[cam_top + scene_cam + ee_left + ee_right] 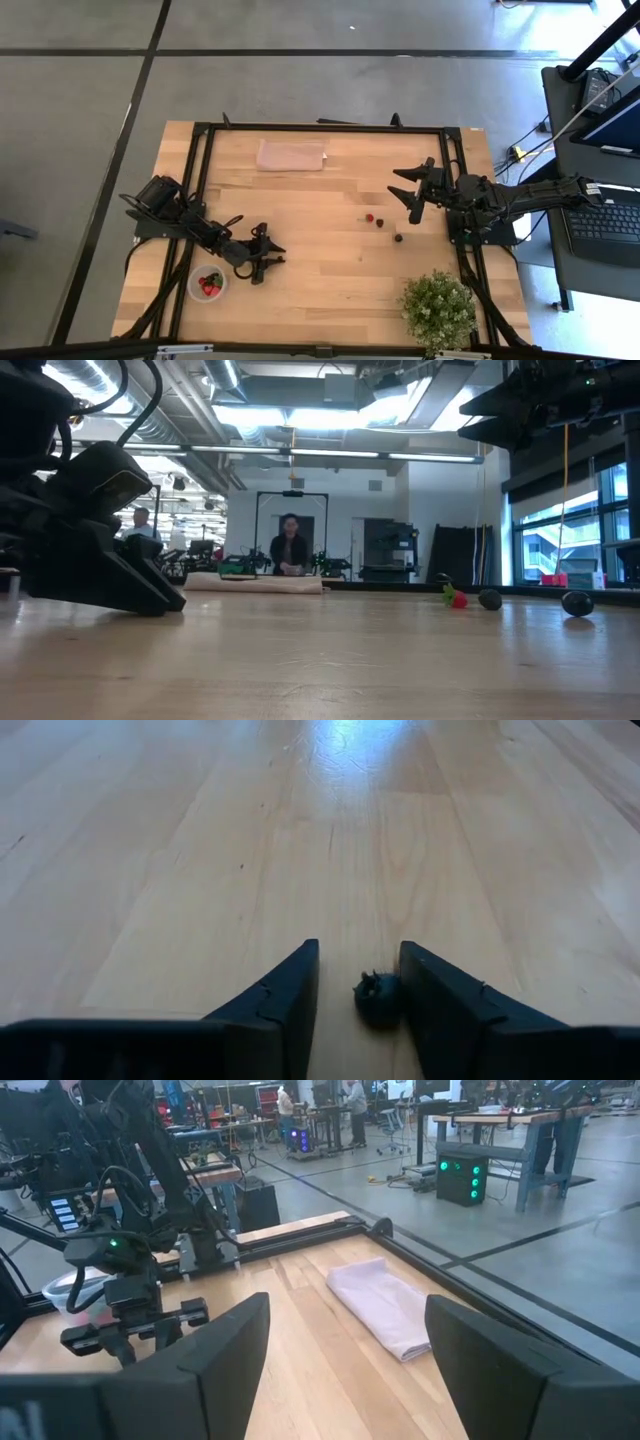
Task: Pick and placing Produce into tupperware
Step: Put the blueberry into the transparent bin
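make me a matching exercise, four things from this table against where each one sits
Things:
1. dark berry
2. tupperware
3. folded cloth
4. potted plant

Places:
a. far edge of the table
b. near right corner
c. between the left gripper's fingers
d. near left, holding strawberries

Pairs: 1-c, 2-d, 3-a, 4-b

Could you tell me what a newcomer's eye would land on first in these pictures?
Probably the left gripper down on the wooden table, its fingers either side of a dark berry, with the clear tub of strawberries beside it. Next, the bushy potted plant at the near right corner, below the open right gripper.
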You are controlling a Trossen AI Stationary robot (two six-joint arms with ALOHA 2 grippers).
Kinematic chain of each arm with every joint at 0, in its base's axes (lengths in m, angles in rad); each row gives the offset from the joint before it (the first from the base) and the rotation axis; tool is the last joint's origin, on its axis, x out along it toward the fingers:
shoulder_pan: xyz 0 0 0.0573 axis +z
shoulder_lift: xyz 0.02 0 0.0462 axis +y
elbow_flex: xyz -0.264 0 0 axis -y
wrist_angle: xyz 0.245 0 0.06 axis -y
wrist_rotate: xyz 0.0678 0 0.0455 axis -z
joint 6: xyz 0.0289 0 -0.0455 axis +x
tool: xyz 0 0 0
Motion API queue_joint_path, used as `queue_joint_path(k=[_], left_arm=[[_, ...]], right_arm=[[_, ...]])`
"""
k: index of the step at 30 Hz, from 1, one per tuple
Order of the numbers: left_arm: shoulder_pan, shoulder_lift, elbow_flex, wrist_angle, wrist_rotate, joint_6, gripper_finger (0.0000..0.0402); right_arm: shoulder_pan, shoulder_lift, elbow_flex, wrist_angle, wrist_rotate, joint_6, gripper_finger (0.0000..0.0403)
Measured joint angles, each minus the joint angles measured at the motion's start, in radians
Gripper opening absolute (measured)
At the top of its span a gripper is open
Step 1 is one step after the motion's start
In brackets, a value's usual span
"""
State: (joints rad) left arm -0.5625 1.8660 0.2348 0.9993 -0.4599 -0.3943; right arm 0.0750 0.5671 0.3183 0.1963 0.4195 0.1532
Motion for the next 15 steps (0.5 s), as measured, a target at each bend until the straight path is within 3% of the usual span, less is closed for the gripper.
queue_joint_path(k=[15], left_arm=[[-0.001, 0.0, 0.0, -0.003, -0.031, -0.008, 0.0056]], right_arm=[[0.0, 0.0, 0.0, 0.0, 0.0, 0.0, 0.0269]])
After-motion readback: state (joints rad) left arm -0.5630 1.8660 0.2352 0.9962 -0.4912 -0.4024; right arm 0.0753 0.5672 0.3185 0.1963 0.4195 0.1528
